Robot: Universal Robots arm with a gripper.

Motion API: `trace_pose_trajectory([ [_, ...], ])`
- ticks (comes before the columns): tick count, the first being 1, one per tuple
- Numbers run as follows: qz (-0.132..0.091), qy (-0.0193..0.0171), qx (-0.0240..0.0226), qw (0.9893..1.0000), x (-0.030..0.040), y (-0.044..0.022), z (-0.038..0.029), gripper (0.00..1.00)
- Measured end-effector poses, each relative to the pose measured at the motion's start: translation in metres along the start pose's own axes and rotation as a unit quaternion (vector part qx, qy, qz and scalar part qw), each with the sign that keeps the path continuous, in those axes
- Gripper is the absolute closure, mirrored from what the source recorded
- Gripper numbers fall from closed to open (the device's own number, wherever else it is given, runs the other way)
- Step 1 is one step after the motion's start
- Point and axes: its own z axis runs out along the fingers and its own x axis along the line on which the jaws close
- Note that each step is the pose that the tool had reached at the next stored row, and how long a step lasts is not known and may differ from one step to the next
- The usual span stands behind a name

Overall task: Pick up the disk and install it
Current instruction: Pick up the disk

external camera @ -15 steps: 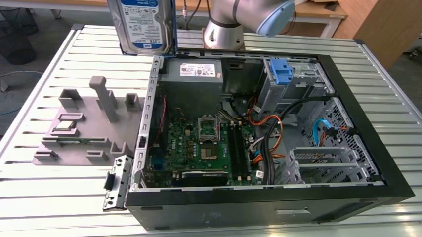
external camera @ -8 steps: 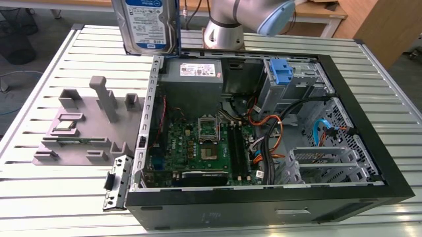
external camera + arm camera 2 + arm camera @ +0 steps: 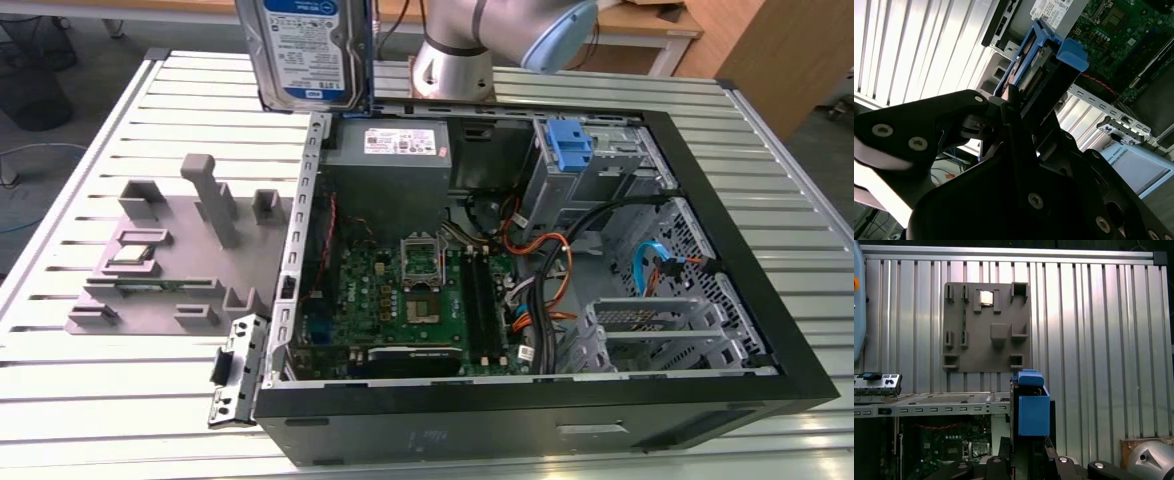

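Clamping one disk [image 3: 310, 50], hand [image 3: 1026, 442] near one case [image 3: 534, 425].

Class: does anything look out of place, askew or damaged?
No damage or spills. The silver hard drive with blue rails is clamped on edge in the gripper, outside the open black computer case. A dark bracket at the case's corner, exterior view's left, sticks outward.

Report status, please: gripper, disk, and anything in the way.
Gripper shut on the disk. Disk in the air, upright, above the computer case wall by the power supply. Cables cross the case interior.
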Motion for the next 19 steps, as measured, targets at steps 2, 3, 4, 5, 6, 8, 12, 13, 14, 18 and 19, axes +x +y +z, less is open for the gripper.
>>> trace_pose_trajectory([
  [2,0.000,0.0000,0.0000,1.0000,-0.0001,-0.0017,0.0000,0.65],
  [3,0.000,-0.0001,0.0000,1.0000,-0.0001,-0.0027,0.0000,0.65],
  [4,0.000,0.0000,0.0000,1.0000,-0.0001,-0.0037,0.0000,0.65],
  [5,0.000,0.0000,0.0000,1.0000,-0.0002,-0.0047,0.0000,0.65],
  [6,0.000,0.0000,0.0000,1.0000,-0.0002,-0.0058,0.0000,0.65],
  [8,0.000,0.0000,0.0000,1.0000,-0.0003,-0.0078,0.0000,0.65],
  [12,0.000,0.0000,0.0000,1.0000,-0.0004,-0.0117,-0.0001,0.65],
  [13,0.000,0.0000,0.0000,1.0000,-0.0004,-0.0126,-0.0001,0.65],
  [14,0.000,0.0000,0.0000,1.0000,-0.0005,-0.0135,0.0000,0.65],
  [18,0.000,0.0000,0.0000,1.0000,-0.0006,-0.0172,-0.0001,0.65],
  [19,0.000,0.0000,0.0000,1.0000,-0.0006,-0.0180,-0.0001,0.65],
])
